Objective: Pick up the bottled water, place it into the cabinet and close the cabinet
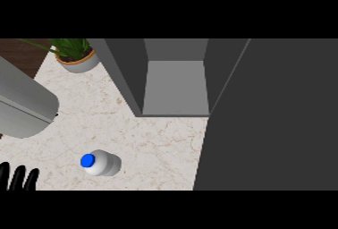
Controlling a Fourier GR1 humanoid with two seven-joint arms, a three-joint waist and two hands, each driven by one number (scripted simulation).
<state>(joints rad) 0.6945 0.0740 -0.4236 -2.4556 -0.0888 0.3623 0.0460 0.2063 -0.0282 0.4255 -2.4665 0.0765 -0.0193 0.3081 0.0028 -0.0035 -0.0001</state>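
Note:
The bottled water (100, 163), white with a blue cap, stands upright on the marble counter at the lower left. The grey cabinet (173, 89) stands at the back with its inside showing, and its dark door (271, 116) swings out toward me on the right. My left hand (19, 177) shows at the bottom left edge, fingers straight and pointing up, well to the left of the bottle and holding nothing. My right hand does not show.
A potted plant (76, 56) sits at the back left corner. A grey rounded appliance (23, 105) lies at the left edge. The open door covers the counter's right side.

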